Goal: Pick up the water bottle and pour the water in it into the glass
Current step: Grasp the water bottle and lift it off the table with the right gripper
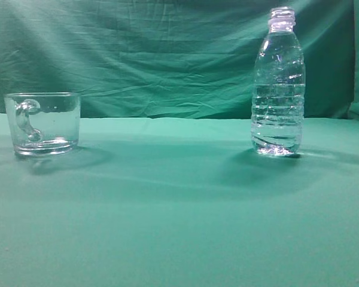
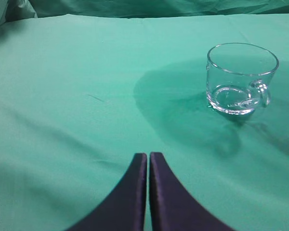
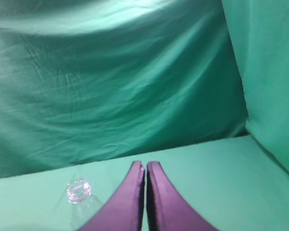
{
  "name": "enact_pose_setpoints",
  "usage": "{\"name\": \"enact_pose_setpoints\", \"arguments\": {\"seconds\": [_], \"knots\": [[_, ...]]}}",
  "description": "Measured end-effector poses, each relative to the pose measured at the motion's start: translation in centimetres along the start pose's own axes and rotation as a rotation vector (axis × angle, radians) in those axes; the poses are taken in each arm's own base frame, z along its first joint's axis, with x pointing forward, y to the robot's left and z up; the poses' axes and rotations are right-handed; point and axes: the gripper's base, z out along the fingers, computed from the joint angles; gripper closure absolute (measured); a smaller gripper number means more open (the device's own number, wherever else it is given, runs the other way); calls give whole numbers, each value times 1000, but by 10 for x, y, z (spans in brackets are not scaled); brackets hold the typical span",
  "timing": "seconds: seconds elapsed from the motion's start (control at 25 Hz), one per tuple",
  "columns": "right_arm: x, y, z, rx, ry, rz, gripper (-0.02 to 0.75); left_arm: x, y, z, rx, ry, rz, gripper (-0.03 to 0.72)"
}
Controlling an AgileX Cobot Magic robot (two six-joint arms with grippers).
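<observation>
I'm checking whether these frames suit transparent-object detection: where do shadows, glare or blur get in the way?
Exterior view: soft overall, with broad shadows beside the ribbed clear plastic bottle and the clear glass mug. Left wrist view: a dark shadow patch surrounds the mug. Right wrist view: the bottle's mouth is blurred.

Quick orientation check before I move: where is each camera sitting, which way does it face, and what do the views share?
Exterior: at table height, looking along the green tablecloth at the glass mug and water bottle; no robot parts.
Left wrist: above the table, angled down; shut left pincer at bottom, mug ahead-right.
Right wrist: above the bottle, facing the backdrop; shut right pincer, bottle neck lower-left.
Shared: exterior and left wrist show the mug; exterior and right wrist show the bottle.
</observation>
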Motion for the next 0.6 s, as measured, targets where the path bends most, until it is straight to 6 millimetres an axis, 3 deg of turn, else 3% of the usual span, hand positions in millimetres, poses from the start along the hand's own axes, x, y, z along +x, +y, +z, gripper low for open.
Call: {"name": "enact_pose_setpoints", "arguments": {"seconds": [0.24, 0.48, 0.52, 0.56, 0.6], "knots": [[15, 2, 38, 3, 200, -37, 738, 0, 0, 0, -2, 0, 0, 688], [41, 25, 70, -195, 269, -237, 738, 0, 0, 0, -2, 0, 0, 688], [46, 28, 75, -227, 268, -259, 687, 0, 0, 0, -2, 0, 0, 688], [50, 31, 80, -249, 268, -264, 687, 0, 0, 0, -2, 0, 0, 688], [53, 32, 85, -267, 261, -266, 624, 0, 0, 0, -2, 0, 0, 688]]}}
